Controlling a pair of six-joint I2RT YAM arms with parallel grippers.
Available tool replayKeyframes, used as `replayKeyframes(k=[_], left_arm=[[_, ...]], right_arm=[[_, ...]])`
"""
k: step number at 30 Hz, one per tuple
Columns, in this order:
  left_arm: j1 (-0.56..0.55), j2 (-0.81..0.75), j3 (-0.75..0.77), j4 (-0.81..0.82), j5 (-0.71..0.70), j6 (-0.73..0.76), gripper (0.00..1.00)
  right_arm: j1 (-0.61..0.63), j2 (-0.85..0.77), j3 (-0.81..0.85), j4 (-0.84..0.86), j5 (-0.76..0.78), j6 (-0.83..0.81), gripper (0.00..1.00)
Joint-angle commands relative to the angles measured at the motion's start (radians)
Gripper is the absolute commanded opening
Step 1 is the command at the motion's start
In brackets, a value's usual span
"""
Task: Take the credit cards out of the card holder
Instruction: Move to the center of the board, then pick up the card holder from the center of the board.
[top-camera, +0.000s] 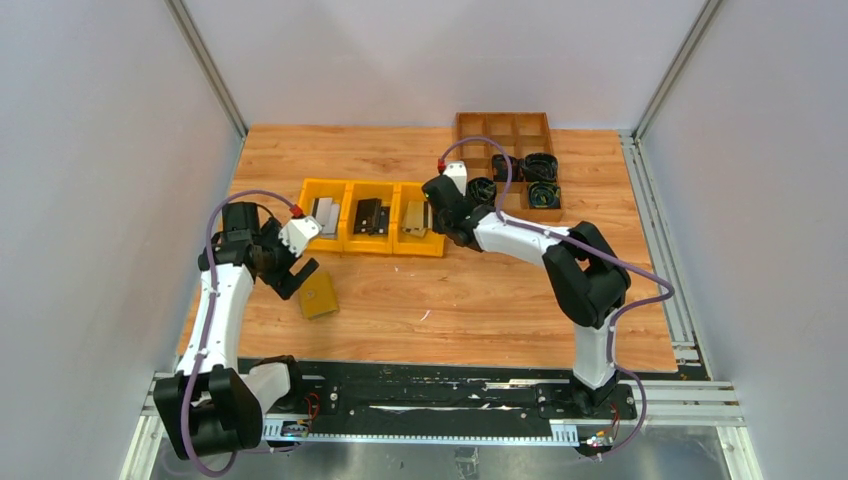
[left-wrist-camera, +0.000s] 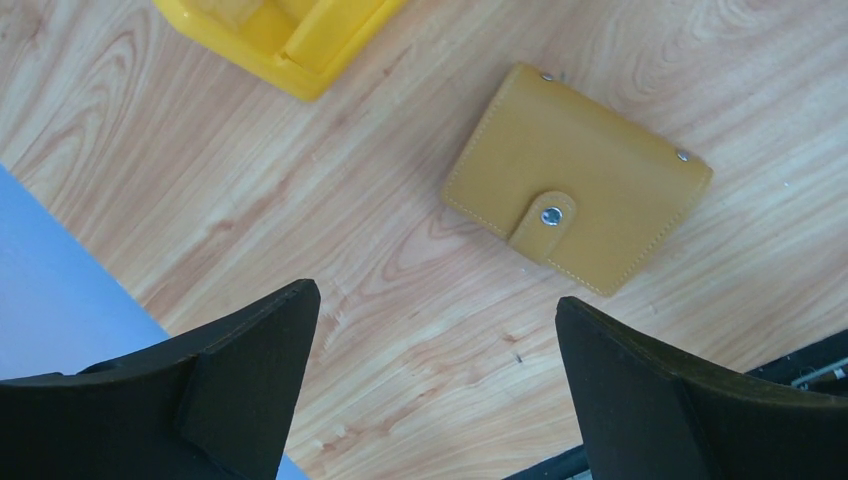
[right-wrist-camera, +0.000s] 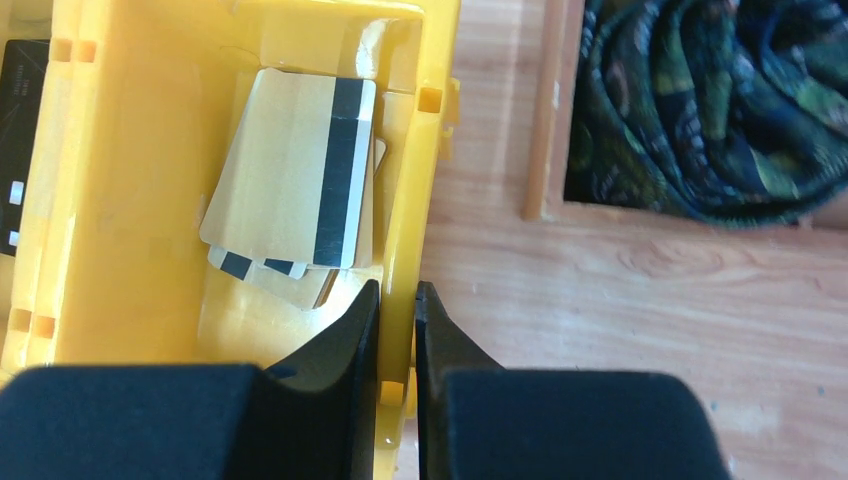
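The card holder (top-camera: 318, 296) (left-wrist-camera: 575, 175) lies flat on the wood, a mustard-tan wallet with its snap strap fastened. My left gripper (top-camera: 293, 276) (left-wrist-camera: 435, 297) hovers just beside it, open, with only bare table between the fingers. Credit cards lie in the yellow bins: beige-gold ones with black stripes (right-wrist-camera: 290, 180) (top-camera: 415, 218) in the right bin, black ones (top-camera: 370, 215) in the middle bin, silver-grey ones (top-camera: 325, 212) in the left bin. My right gripper (top-camera: 436, 214) (right-wrist-camera: 397, 290) is shut on the right bin's side wall (right-wrist-camera: 420, 170), one finger inside, one outside.
Three yellow bins (top-camera: 372, 186) stand joined in a row mid-table. A brown wooden divided tray (top-camera: 505, 130) at the back right holds dark rolled cloth bundles (right-wrist-camera: 720, 100). Grey walls close in both sides.
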Motion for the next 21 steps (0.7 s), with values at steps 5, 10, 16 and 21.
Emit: replayKeyframes(k=[5,10,16,21], left_arm=[[0.009,0.022,0.036,-0.065,0.050,0.073,1.00],[0.013,0.075,0.109,-0.070,0.020,0.028,0.99],[0.098,0.151,0.198,-0.060,0.066,-0.020,1.00],[0.174,0.219,0.260,-0.027,0.058,-0.109,1.00]], right_arm=[[0.010,-0.118,-0.120,0.007,0.014,0.012,0.30],[0.056,-0.191,-0.122,-0.008,0.060,0.002,0.72],[0.221,-0.219,-0.094,0.014,-0.013,0.000,0.81],[0.400,-0.019,0.128,-0.054,-0.045,-0.093,0.82]])
